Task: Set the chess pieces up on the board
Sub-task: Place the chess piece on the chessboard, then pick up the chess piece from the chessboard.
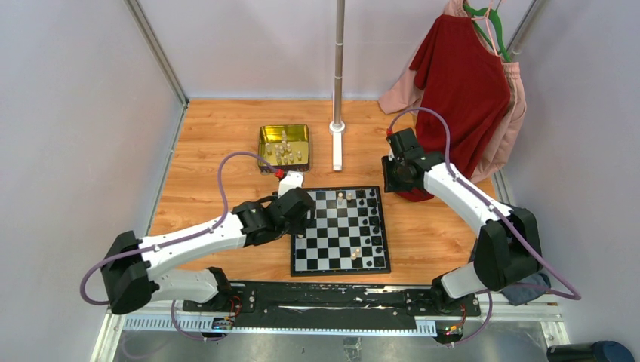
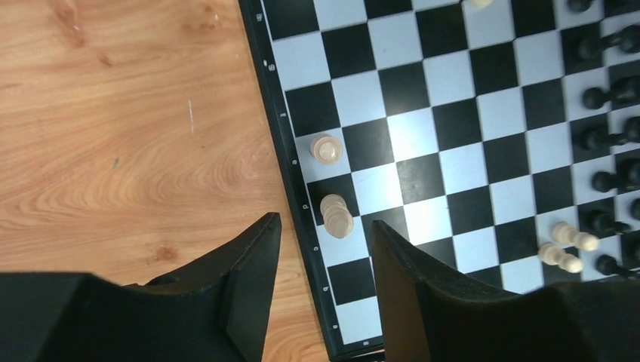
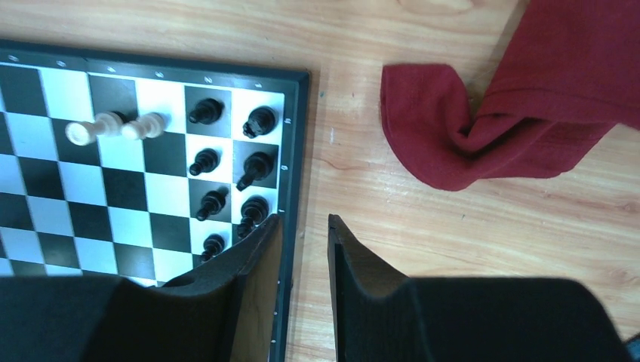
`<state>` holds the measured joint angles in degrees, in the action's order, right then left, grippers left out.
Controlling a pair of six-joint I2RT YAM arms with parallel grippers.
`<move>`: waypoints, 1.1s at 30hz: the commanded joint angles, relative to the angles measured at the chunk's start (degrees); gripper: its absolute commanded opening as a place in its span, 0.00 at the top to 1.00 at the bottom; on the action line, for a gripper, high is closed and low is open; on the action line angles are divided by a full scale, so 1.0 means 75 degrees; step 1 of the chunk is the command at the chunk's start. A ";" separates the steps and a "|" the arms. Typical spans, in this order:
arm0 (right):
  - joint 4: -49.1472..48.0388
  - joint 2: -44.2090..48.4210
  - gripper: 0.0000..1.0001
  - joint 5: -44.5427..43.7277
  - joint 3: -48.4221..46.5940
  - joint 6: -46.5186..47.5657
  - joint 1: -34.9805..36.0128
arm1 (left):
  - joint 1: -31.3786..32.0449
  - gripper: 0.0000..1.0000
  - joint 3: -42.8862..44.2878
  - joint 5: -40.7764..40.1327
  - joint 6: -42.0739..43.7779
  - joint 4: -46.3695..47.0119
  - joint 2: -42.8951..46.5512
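Observation:
The black-and-white board [image 1: 340, 249] lies in the middle of the wooden table. Small black pieces [image 1: 374, 220] stand along its right side; they also show in the right wrist view [image 3: 254, 167] and the left wrist view [image 2: 604, 137]. A few cream pieces [image 1: 344, 197] stand on the board. In the left wrist view two cream pieces [image 2: 336, 215] stand by the board's edge. My left gripper [image 2: 324, 226] is open and empty, hovering over the board's left edge just short of them. My right gripper [image 3: 303, 222] is open and empty above the board's far right edge [image 3: 296, 151].
A gold tin [image 1: 284, 132] holding several cream pieces sits behind the board's left corner. A metal pole [image 1: 338, 68] with a white base stands at the back centre. Red cloth [image 1: 464, 83] hangs at the back right, and its end lies on the table [image 3: 483, 128] beside the board.

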<state>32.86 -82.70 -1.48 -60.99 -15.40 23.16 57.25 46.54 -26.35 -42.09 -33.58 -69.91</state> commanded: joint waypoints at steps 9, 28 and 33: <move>0.0527 -0.0829 0.67 0.0050 -0.1957 0.0275 0.0985 | 0.0100 0.35 0.0242 -0.0668 -0.0062 -0.0504 0.1276; 0.0983 -0.1999 0.64 -0.0585 -0.3083 0.0748 0.1606 | 0.0100 0.22 0.0782 -0.0787 0.1120 0.0215 0.0586; 0.0459 -0.0847 0.64 -0.0865 -0.2156 0.0221 0.0892 | 0.0100 0.26 0.2038 0.0163 0.2719 0.0785 -0.0975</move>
<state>37.45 -97.08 -3.36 -81.60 -10.35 34.00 57.52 54.81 -29.47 -32.40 -33.39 -70.24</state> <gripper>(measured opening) 0.363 0.753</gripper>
